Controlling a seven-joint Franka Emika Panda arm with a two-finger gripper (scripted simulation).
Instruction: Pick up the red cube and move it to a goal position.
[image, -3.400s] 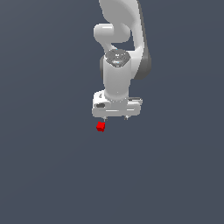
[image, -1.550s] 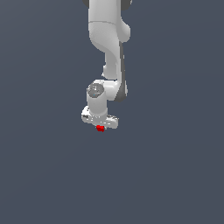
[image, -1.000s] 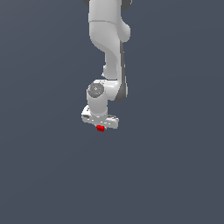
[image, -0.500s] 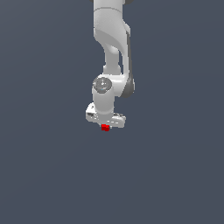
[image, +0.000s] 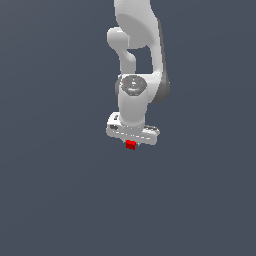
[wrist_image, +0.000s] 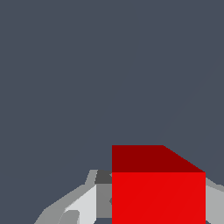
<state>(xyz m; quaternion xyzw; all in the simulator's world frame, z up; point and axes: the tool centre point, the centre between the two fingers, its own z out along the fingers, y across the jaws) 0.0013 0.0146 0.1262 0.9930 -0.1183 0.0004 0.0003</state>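
The red cube is a tiny bright red block held under my white gripper, in the middle of the exterior view. The gripper hangs from the white arm and points down, shut on the cube. In the wrist view the red cube fills the space between the grey fingers, one on each side of it. No goal marker shows in either view.
The dark grey surface spreads evenly all around. The white arm rises above the gripper to the top edge of the exterior view.
The gripper came down over the cube and shut on it. Since then the arm has moved toward the exterior view's right, carrying the cube with it.
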